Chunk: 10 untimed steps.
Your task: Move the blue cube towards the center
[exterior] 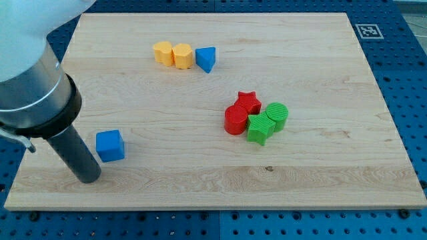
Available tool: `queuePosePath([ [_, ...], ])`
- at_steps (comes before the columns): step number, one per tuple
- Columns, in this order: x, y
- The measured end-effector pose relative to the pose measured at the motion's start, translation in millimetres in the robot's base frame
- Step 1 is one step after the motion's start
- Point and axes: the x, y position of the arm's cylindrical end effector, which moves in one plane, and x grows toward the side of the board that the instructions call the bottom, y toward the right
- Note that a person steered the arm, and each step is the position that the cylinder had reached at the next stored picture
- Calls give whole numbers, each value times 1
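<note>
The blue cube (110,145) lies on the wooden board (213,173) at the view's lower left. My tip (89,179) rests on the board just left of and below the blue cube, a small gap apart from it. The dark rod rises from there toward the view's upper left into the arm's grey and white body.
Two yellow blocks (173,54) sit side by side near the view's top, with a blue triangular block (206,59) touching their right. Right of centre is a cluster: red star (248,101), red cylinder (235,121), green star-like block (259,129), green cylinder (277,115).
</note>
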Motion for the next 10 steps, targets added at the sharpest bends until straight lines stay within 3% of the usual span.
queuePosePath([
  [3, -40, 9],
  [8, -66, 21],
  [10, -67, 56],
])
